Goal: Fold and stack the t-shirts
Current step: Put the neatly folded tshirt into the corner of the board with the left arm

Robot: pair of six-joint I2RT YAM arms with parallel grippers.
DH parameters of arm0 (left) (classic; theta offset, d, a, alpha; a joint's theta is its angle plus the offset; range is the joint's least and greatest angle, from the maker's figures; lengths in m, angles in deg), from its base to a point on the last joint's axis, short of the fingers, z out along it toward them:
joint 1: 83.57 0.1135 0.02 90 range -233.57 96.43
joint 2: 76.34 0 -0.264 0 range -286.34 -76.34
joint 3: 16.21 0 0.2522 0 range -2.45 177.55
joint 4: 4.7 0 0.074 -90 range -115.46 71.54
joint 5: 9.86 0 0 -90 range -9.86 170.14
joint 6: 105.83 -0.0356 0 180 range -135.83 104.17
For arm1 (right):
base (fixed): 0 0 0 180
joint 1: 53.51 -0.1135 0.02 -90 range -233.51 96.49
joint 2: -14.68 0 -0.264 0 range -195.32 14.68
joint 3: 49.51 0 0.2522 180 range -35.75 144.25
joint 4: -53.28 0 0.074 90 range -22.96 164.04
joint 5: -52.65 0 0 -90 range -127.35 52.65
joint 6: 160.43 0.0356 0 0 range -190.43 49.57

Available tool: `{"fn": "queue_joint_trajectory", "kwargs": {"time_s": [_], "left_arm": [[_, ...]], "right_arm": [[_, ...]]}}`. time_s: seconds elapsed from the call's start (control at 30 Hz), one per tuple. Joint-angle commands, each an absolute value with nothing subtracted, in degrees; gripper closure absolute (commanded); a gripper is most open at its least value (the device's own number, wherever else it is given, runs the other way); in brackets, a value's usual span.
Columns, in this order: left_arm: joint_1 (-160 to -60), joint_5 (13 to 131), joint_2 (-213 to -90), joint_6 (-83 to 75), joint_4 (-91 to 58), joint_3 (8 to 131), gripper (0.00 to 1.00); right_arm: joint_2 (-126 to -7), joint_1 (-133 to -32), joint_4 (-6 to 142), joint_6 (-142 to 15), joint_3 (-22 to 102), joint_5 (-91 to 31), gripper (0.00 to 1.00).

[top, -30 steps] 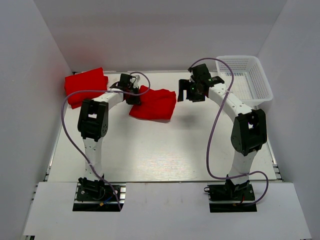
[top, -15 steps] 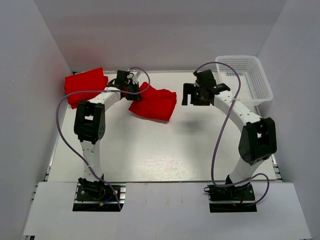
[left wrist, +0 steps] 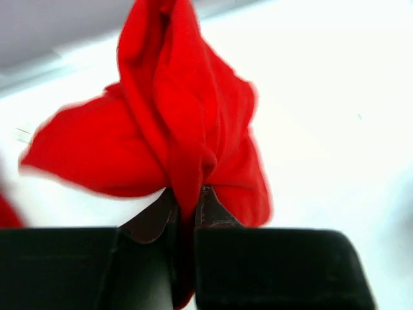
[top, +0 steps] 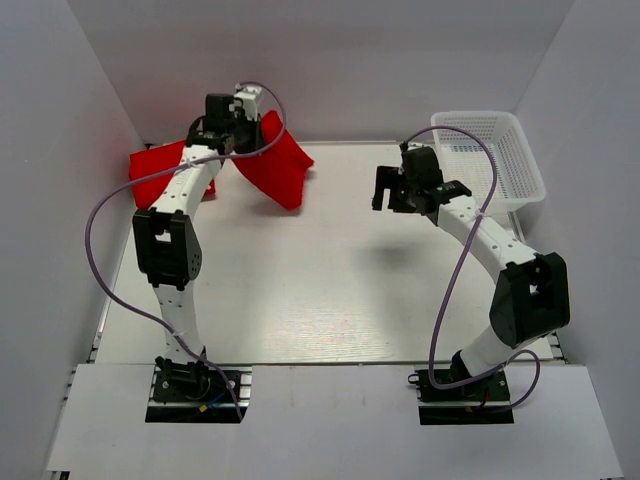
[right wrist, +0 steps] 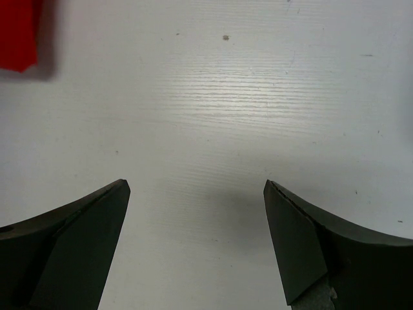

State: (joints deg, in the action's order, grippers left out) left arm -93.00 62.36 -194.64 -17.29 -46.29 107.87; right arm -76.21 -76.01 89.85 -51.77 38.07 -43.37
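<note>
My left gripper [top: 252,122] is shut on a red t-shirt [top: 276,165] and holds it lifted at the back left; the cloth hangs down to the table. In the left wrist view the gripper [left wrist: 190,194] pinches a fold of the t-shirt [left wrist: 174,123]. A second red t-shirt [top: 155,168] lies folded at the back left corner, partly behind the left arm. My right gripper [top: 390,192] is open and empty above the bare table, right of centre. In the right wrist view the gripper [right wrist: 197,187] is open over the table, with a red t-shirt corner [right wrist: 18,32] at top left.
A white mesh basket [top: 500,160] stands at the back right, close behind the right arm. White walls enclose the table on the left, back and right.
My left gripper has lifted the red t-shirt off the table and carried it back and to the left. My right gripper has moved only slightly to the right, away from the shirt.
</note>
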Motion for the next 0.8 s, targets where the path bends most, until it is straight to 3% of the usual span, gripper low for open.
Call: {"fn": "queue_joint_trajectory", "kwargs": {"time_s": [0.0,0.37,0.77], "left_arm": [[-90.5,64.1,-195.7,-21.1,-49.8,115.2,1.0],[-83.0,67.5,-202.4,-28.1,-50.3,129.6,1.0],[-75.0,62.9,-200.4,-30.9,-49.7,131.0,1.0]], "right_arm": [[-74.0,-75.6,85.9,-51.4,37.8,-45.2,0.1],[-77.2,-75.7,85.4,-51.6,41.1,-44.9,0.1],[-82.8,-75.6,85.7,-51.7,46.5,-39.2,0.1]]}}
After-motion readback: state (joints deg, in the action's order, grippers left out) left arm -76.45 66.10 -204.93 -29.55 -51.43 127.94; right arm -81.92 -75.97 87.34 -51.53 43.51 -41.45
